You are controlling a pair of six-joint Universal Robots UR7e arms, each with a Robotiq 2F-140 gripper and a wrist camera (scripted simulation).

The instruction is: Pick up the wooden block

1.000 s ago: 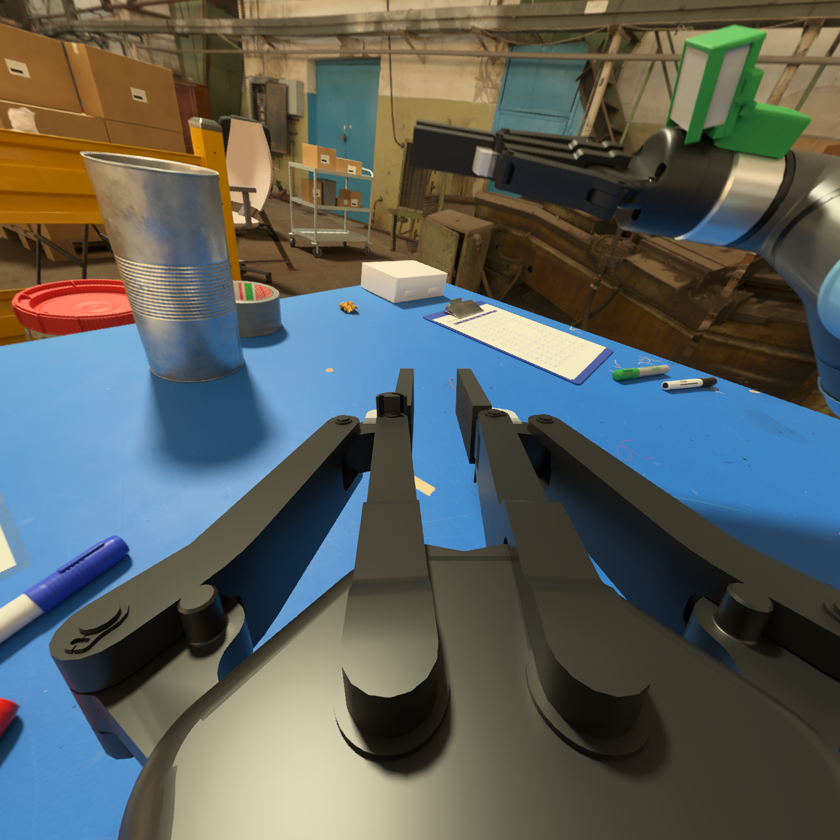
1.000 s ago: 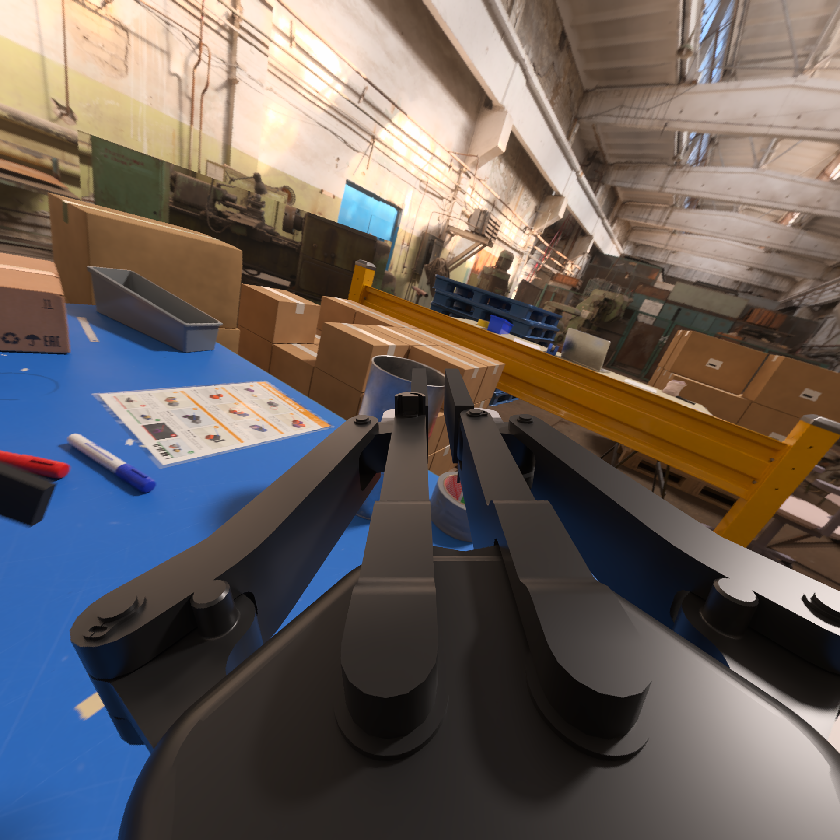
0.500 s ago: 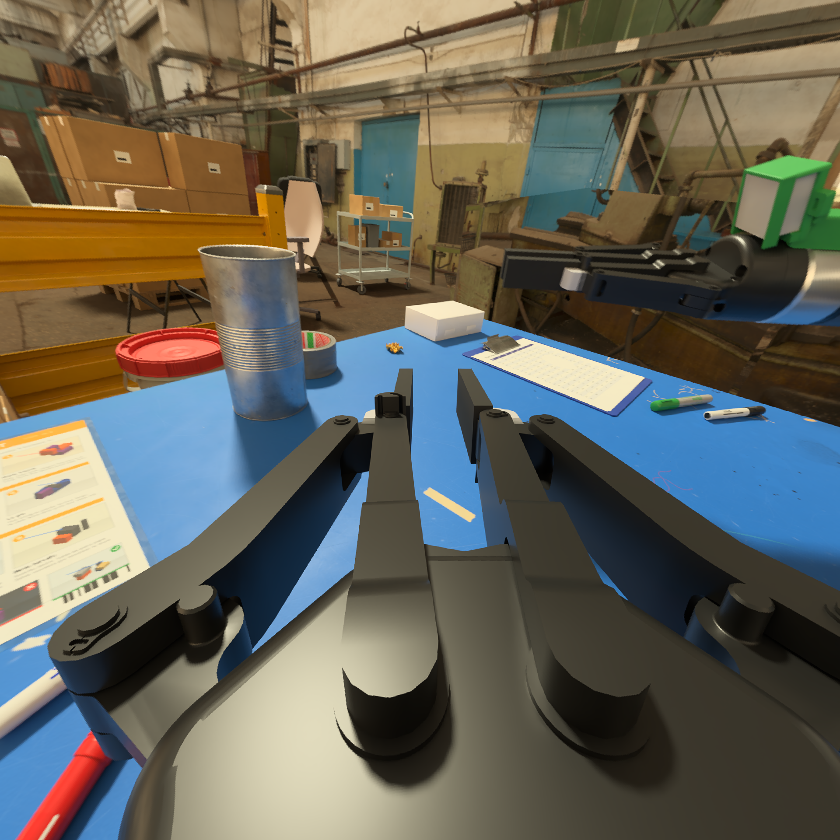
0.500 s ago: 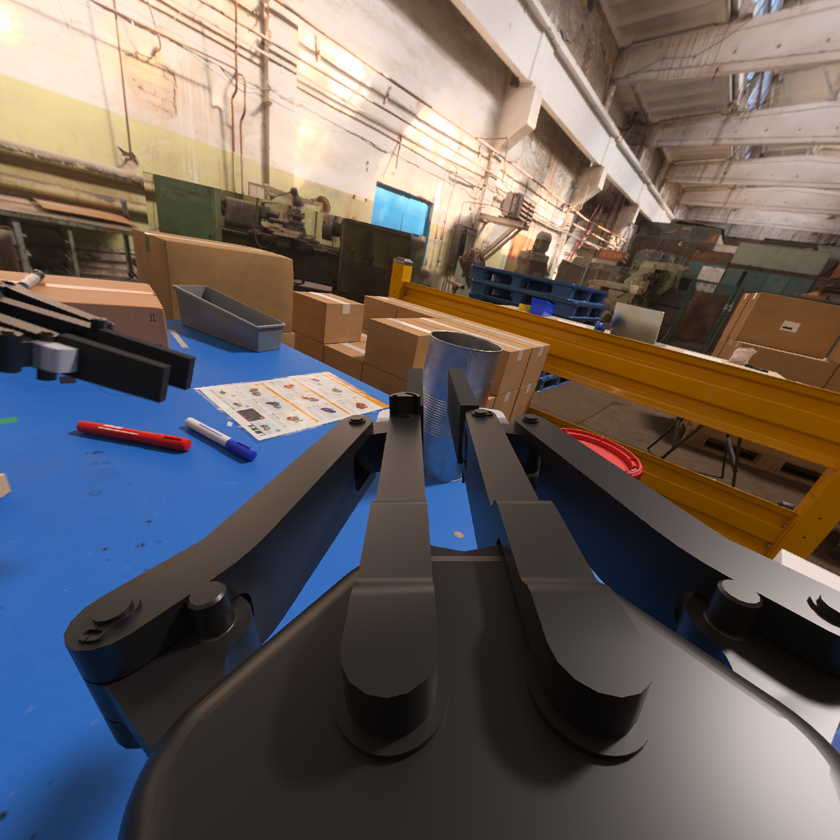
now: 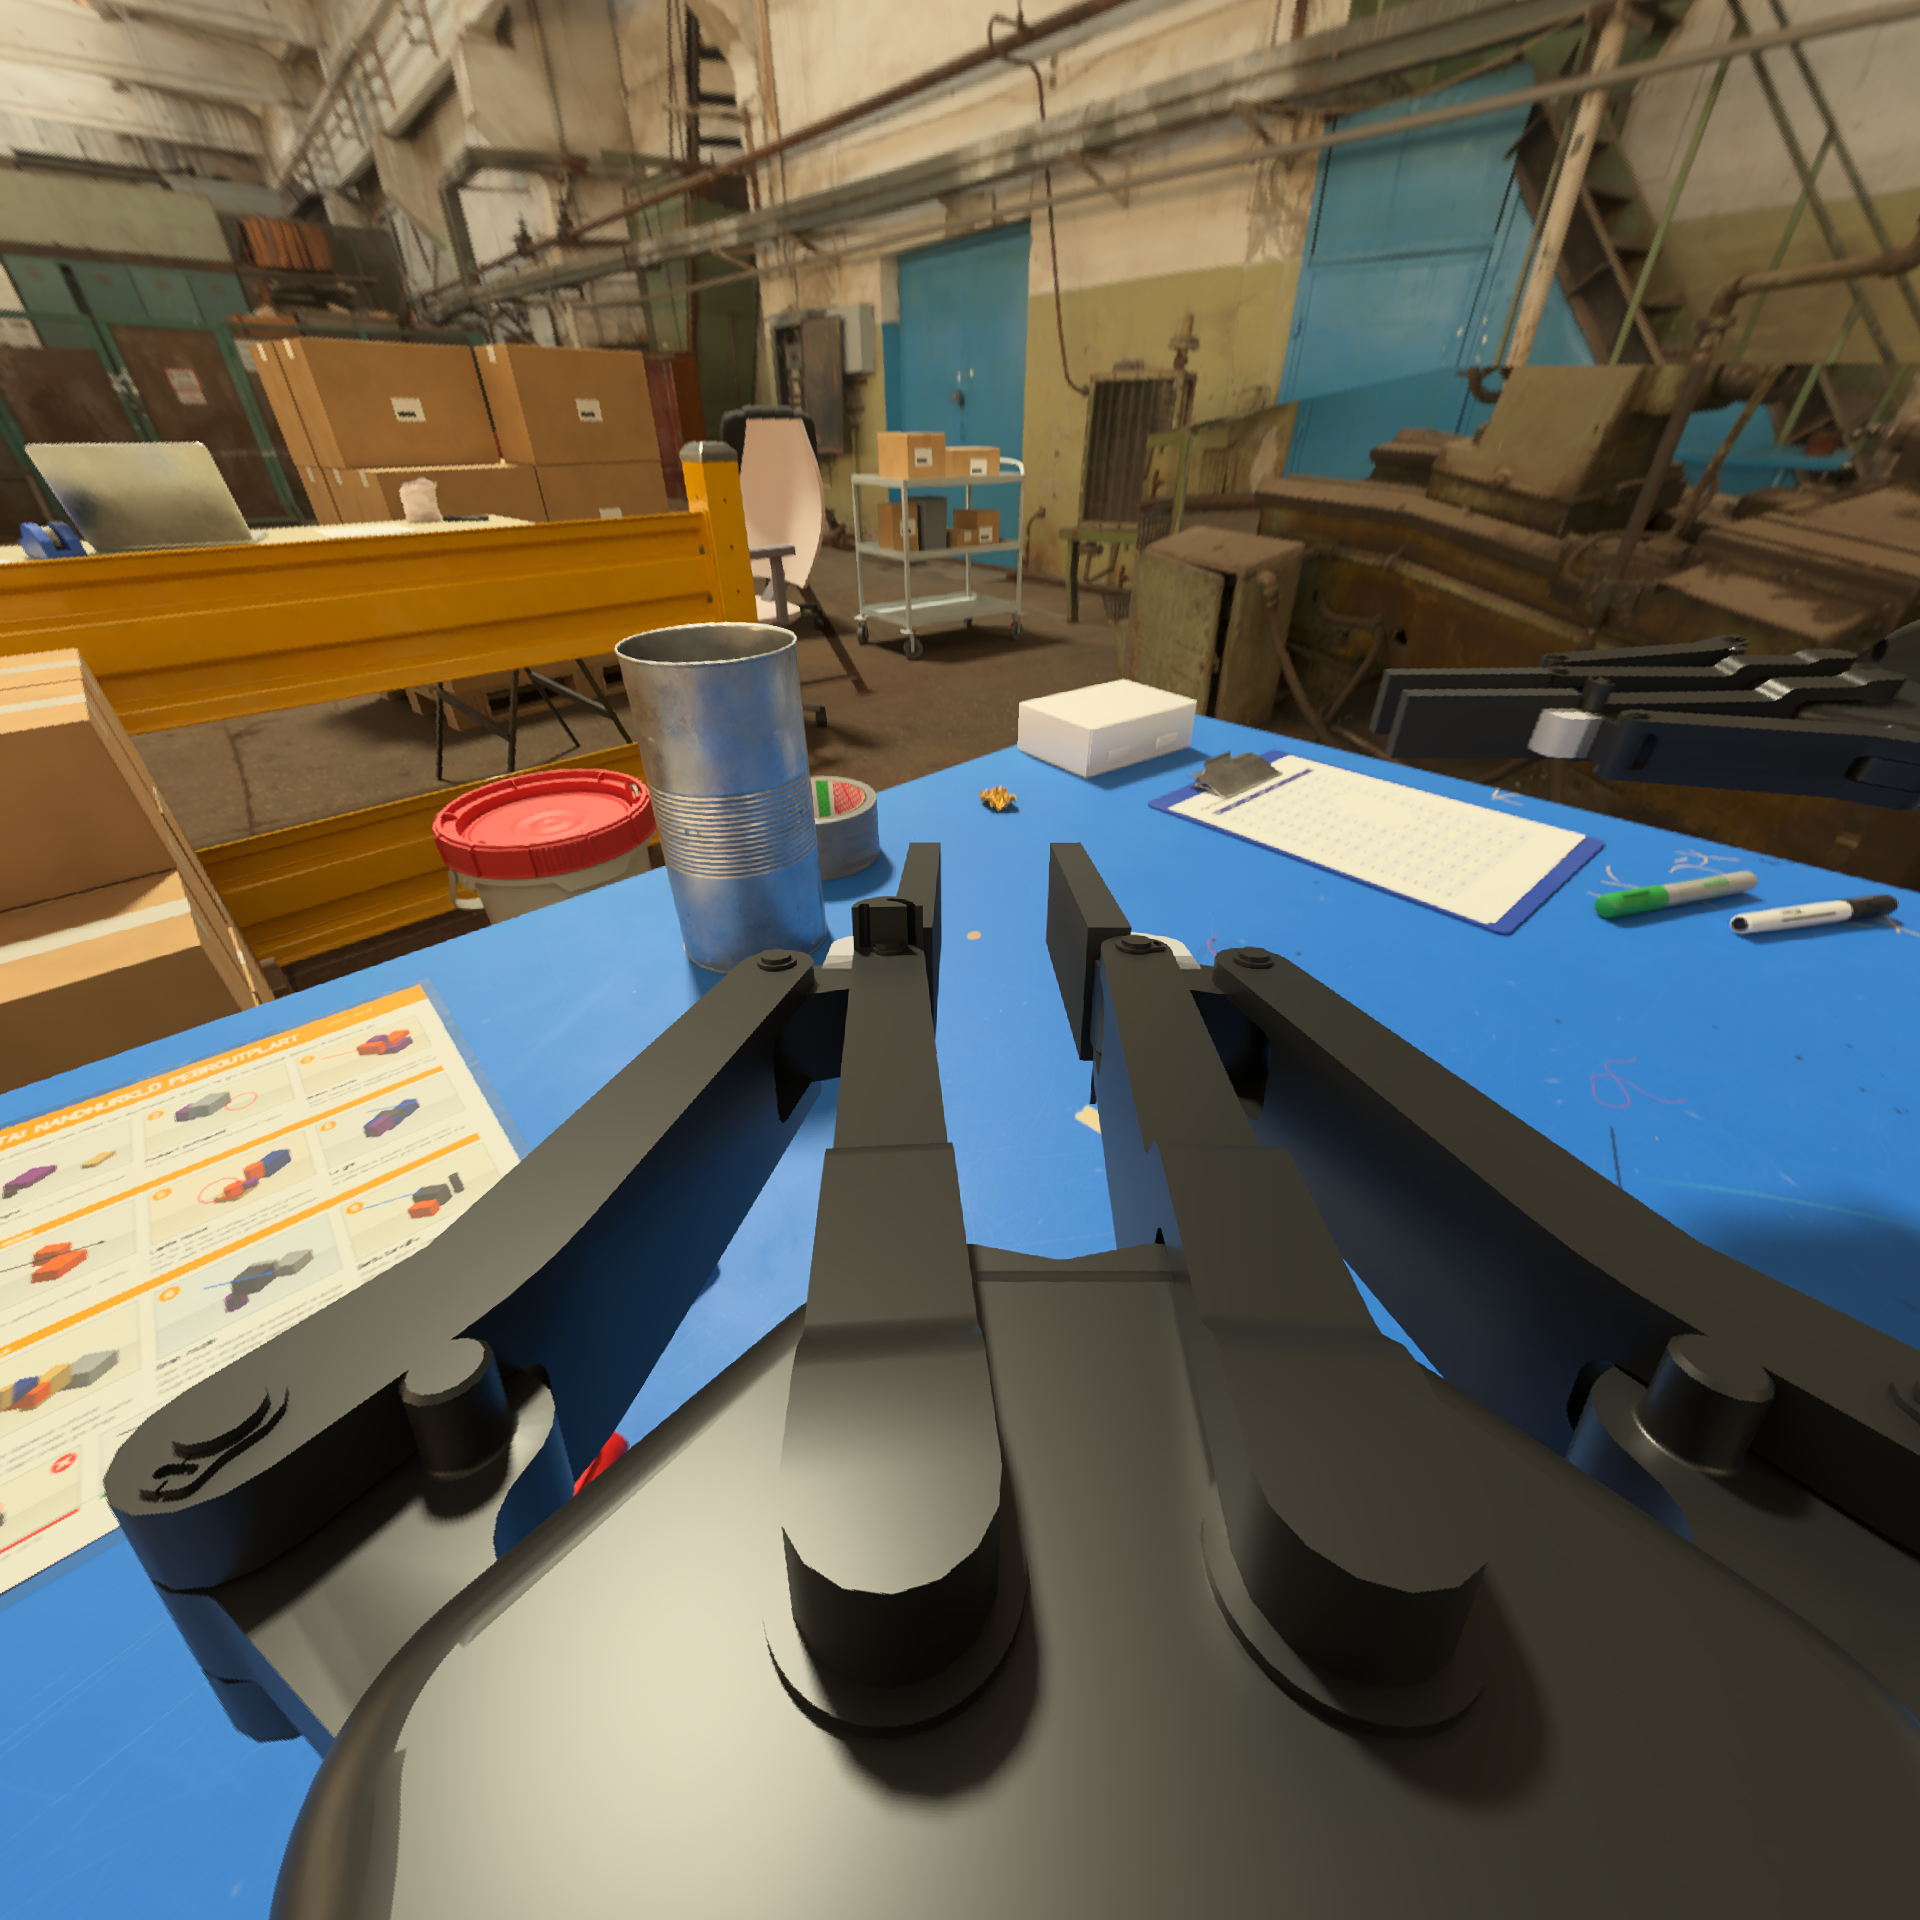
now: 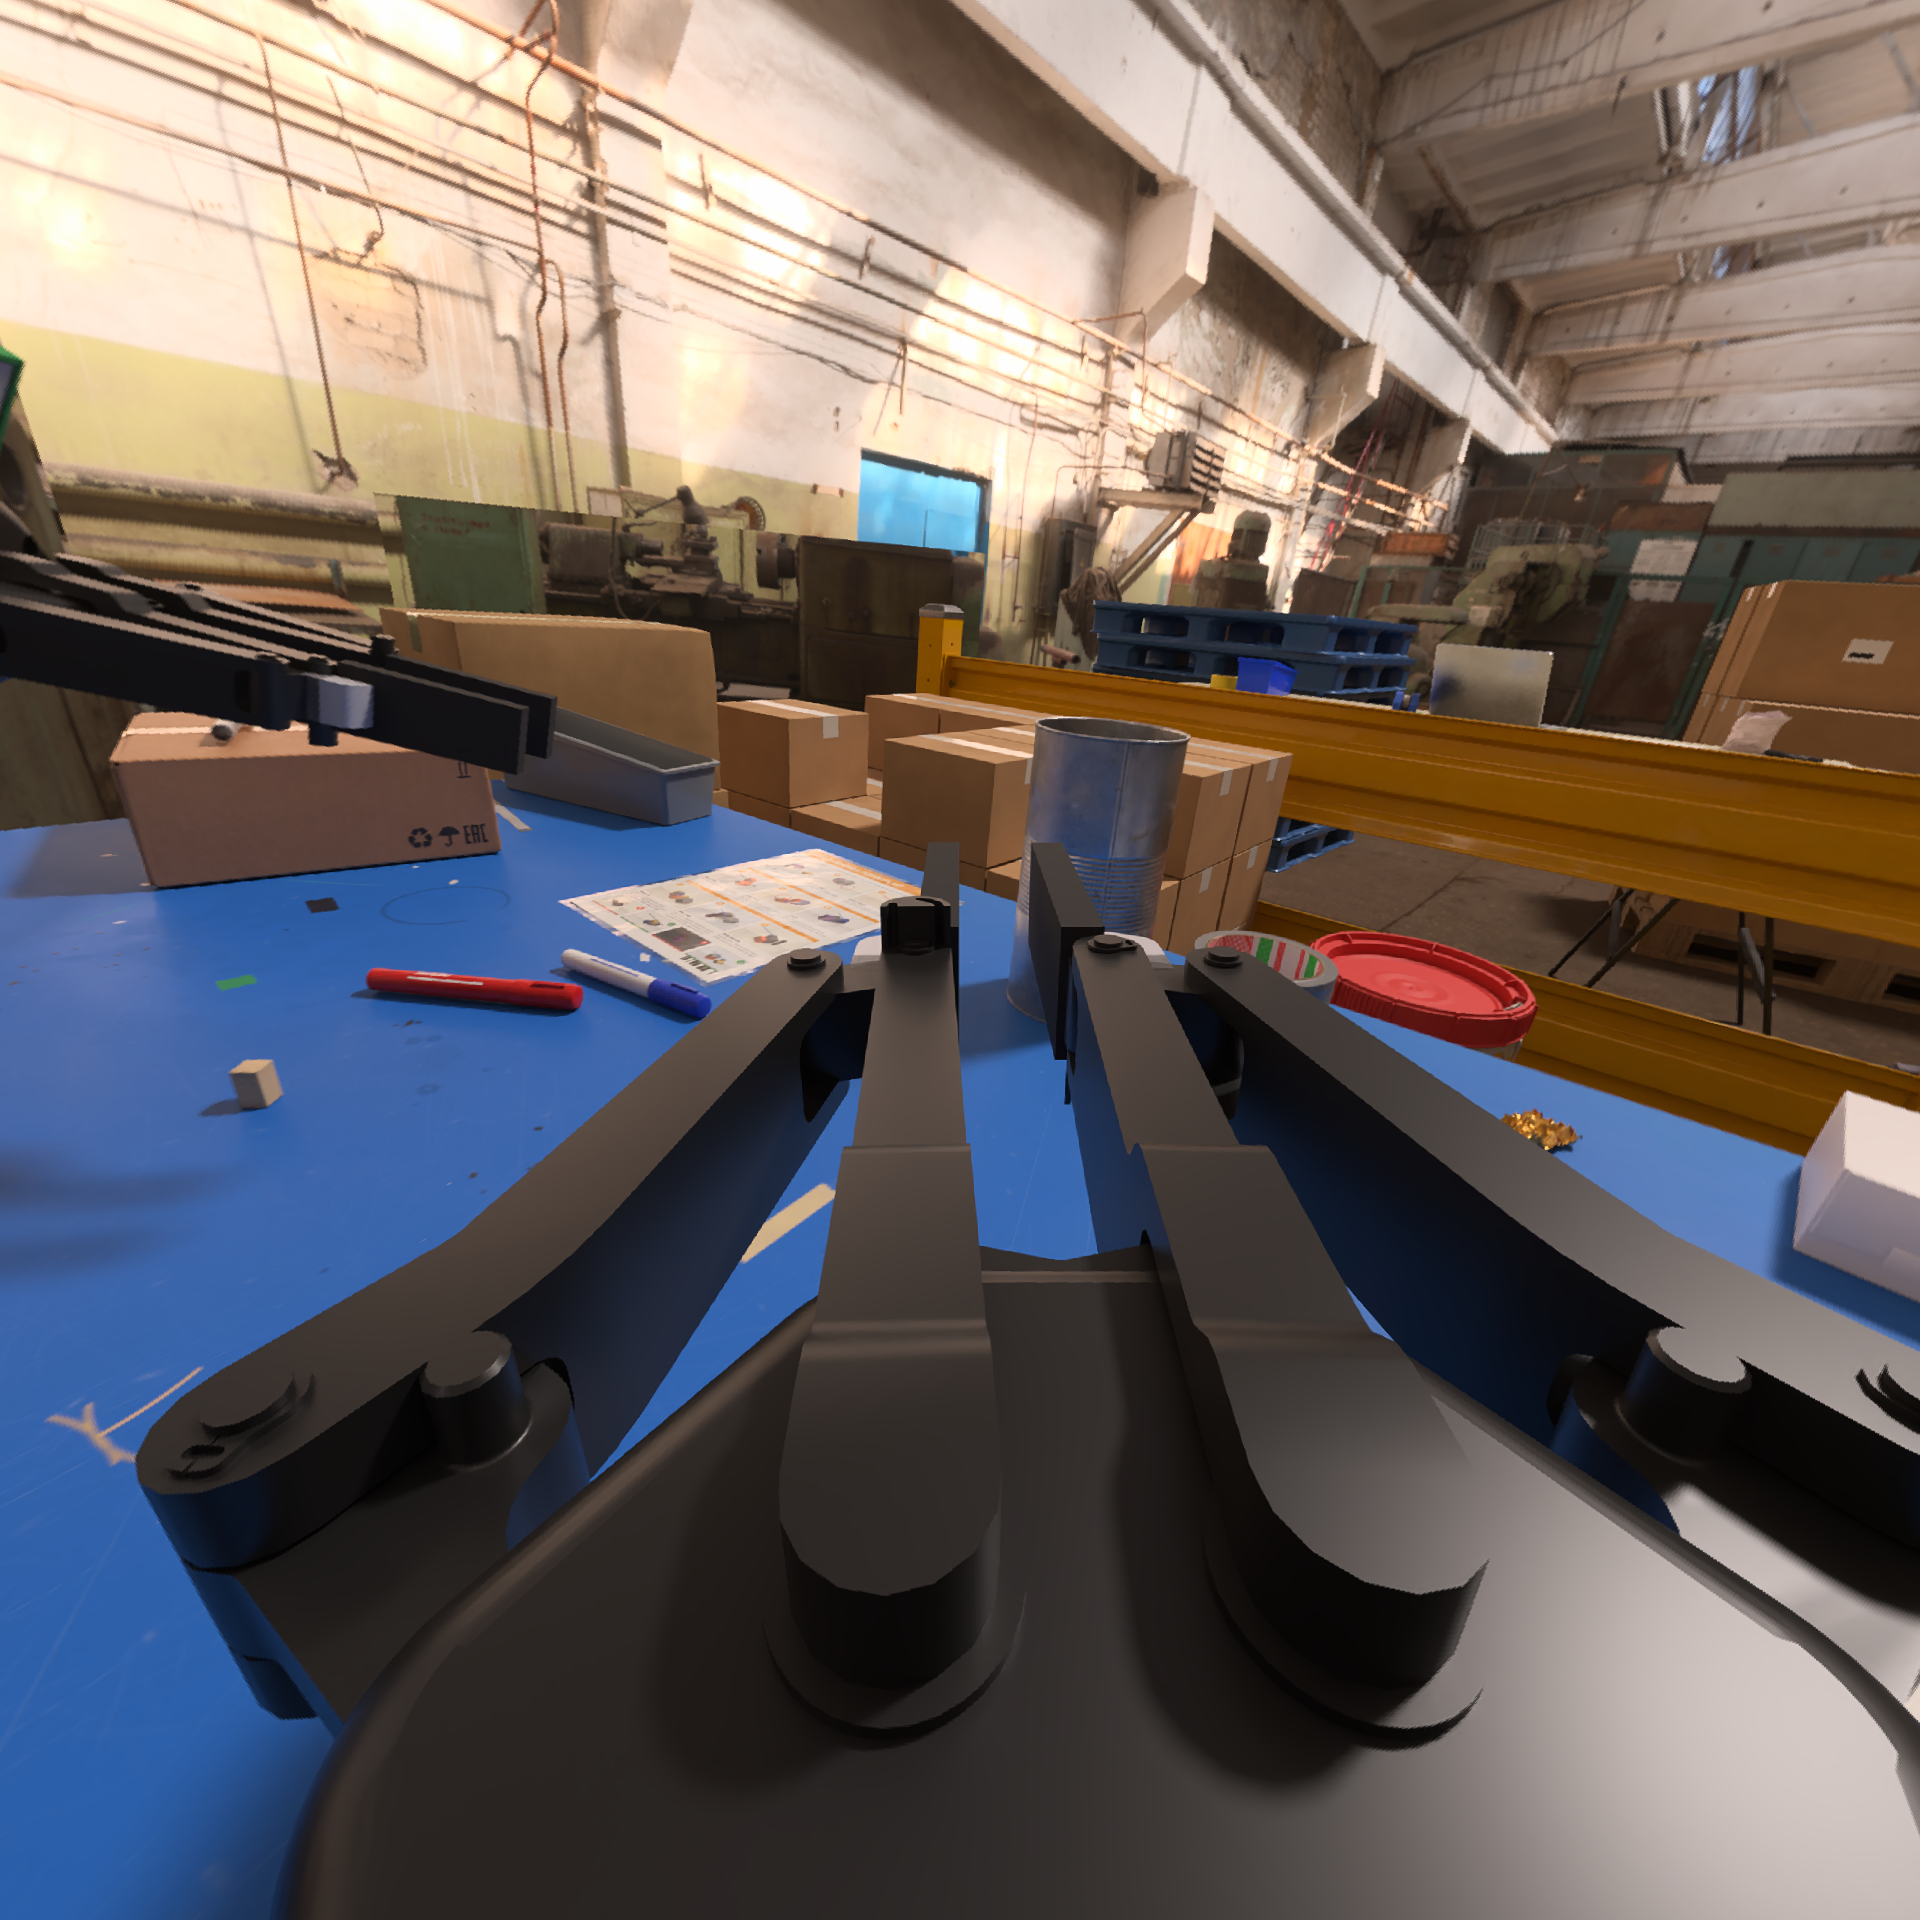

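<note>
Blue workbench (image 5: 1558,1091) in a warehouse, seen from the left wrist: left gripper (image 5: 992,883) above it, jaws slightly parted, empty. Ahead, tall ribbed metal can (image 5: 732,790), grey tape roll (image 5: 847,826), white flat box (image 5: 1107,724), blue clipboard (image 5: 1382,831), right gripper (image 5: 1392,707) beyond.

From the right wrist: right gripper (image 6: 997,883) narrowly parted, empty. Small pale wooden block (image 6: 256,1083) far left on the table, untouched, near red marker (image 6: 473,989) and blue-capped marker (image 6: 636,982).

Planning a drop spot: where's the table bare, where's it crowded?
Bare: the blue stretch around the wooden block, below the red marker, and between the clipboard and left gripper. Crowded: around the metal can and tape roll.
</note>
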